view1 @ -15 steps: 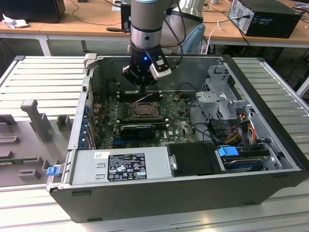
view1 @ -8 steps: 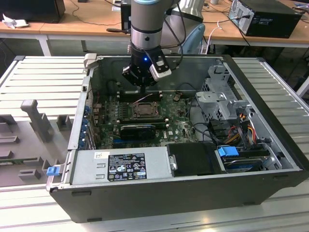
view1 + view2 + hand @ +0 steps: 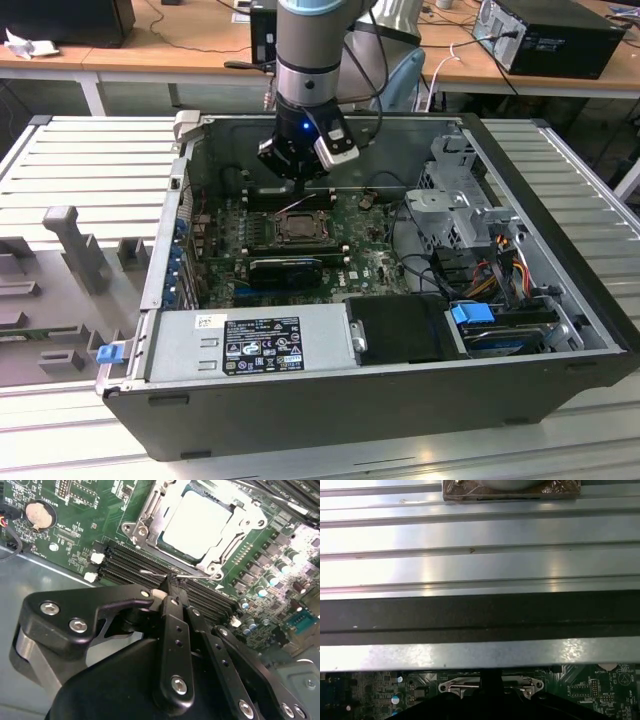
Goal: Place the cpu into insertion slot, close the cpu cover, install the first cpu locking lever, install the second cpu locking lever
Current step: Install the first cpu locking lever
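Observation:
The cpu (image 3: 197, 522) lies flat in the insertion slot (image 3: 300, 226) on the green motherboard. The cpu cover (image 3: 142, 522) is down around it as a silver frame. A thin wire locking lever (image 3: 152, 573) runs along the slot's far edge, beside the black memory slots. My gripper (image 3: 172, 586) is shut, and its tips sit right at this lever's rod; whether they pinch it or only touch it I cannot tell. In the exterior view the gripper (image 3: 300, 172) hangs just above the slot's far side. The first wrist view shows the cover's edge (image 3: 490, 683) with a rod along it.
The open computer case (image 3: 560, 330) lies on a slatted metal table (image 3: 80, 170). A power supply (image 3: 250, 345) fills the near side and a drive cage (image 3: 455, 205) with cables stands at the exterior view's right. A coin battery (image 3: 38, 514) sits on the board.

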`<state>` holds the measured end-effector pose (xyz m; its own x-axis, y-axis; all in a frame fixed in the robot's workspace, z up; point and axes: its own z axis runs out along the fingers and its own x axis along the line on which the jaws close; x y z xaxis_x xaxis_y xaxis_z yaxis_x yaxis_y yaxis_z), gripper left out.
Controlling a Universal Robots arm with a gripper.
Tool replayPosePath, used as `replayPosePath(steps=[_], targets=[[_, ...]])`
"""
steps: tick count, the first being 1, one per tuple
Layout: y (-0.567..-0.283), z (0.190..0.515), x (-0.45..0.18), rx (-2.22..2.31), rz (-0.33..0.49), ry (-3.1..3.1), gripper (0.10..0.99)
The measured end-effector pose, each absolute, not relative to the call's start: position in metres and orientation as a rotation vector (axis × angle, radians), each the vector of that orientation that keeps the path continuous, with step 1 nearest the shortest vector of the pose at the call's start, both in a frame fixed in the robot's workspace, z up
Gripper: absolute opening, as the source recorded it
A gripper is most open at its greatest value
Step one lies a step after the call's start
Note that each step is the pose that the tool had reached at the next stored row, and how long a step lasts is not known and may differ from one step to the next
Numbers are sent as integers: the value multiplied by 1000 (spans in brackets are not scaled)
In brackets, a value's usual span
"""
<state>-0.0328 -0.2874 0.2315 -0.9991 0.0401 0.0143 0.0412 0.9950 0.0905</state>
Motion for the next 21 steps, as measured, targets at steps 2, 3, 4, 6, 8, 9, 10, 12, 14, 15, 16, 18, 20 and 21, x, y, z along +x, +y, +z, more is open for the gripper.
replayPosePath(steps=[2,3,4,6,8,9,10,12,14,15,16,18,20,21], targets=[[-287,230,-32,-54,-142,-3125,106],[-287,230,-32,-50,-142,-3125,106],[-287,229,-32,-47,-142,-3125,106],[-287,228,-31,-45,-142,-3125,106],[-287,227,-30,-44,-142,-3125,106],[-287,227,-29,-44,-142,-3125,106],[-287,226,-28,-43,-142,-3125,106],[-287,225,-26,-42,-142,-3125,106],[-287,224,-25,-39,-142,-3125,106],[-287,223,-25,-37,-142,-3125,106],[-287,223,-24,-33,-142,-3125,106],[-287,222,-24,-27,-142,-3125,106],[-287,221,-24,-21,-142,-3125,106],[-287,221,-24,-18,-142,-3125,106]])
